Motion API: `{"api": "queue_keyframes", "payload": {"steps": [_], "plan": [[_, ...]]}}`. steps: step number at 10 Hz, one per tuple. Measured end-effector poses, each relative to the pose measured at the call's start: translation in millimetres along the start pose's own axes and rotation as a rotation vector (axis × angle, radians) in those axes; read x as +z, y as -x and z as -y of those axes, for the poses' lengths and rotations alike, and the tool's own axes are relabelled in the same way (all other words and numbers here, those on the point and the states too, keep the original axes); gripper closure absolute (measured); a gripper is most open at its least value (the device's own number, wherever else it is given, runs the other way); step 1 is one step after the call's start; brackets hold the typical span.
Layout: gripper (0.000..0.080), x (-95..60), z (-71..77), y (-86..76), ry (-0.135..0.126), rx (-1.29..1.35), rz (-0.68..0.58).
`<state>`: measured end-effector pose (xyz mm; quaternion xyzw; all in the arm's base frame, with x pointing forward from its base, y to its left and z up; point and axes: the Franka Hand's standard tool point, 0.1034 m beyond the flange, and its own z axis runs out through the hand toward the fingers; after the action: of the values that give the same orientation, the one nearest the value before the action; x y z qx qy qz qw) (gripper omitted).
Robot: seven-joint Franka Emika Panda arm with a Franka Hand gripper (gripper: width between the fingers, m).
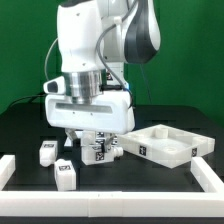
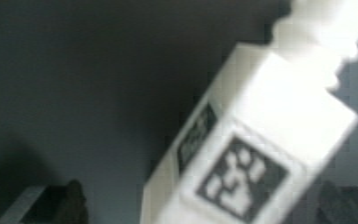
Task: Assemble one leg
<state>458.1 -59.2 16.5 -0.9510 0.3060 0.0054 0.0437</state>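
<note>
My gripper [image 1: 97, 142] is shut on a white leg [image 1: 98, 152] with a black-and-white tag and holds it just above the black table, next to the near-left corner of the large white square tray-like part [image 1: 172, 152]. In the wrist view the leg [image 2: 247, 120] fills the space between my two dark fingers [image 2: 51, 205], slanting away from the gripper [image 2: 202, 208], with its tag facing the camera and a narrower stub at its far end.
Two more white legs lie toward the exterior view's left: one [image 1: 47, 152] and one nearer the front [image 1: 65, 173]. White border rails stand at the left [image 1: 8, 170] and right [image 1: 212, 178] table edges.
</note>
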Motion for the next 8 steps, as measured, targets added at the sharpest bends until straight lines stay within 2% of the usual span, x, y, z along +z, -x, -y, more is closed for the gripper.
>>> {"api": "queue_keyframes", "payload": {"steps": [1,3,4,5,7,8], "plan": [[0.0151,6.2,0.7,4.9,0.003,0.008,0.012],[0.0151,8.8,0.3,5.8,0.006,0.005,0.016],[0.0277,9.0,0.2,6.0,0.006,0.004,0.017],[0.0277,9.1,0.1,6.0,0.006,0.004,0.017],[0.0532,8.6,-2.3,4.5,0.007,-0.022,0.017],[0.0532,4.5,-11.5,-4.3,0.006,-0.093,0.017]]}}
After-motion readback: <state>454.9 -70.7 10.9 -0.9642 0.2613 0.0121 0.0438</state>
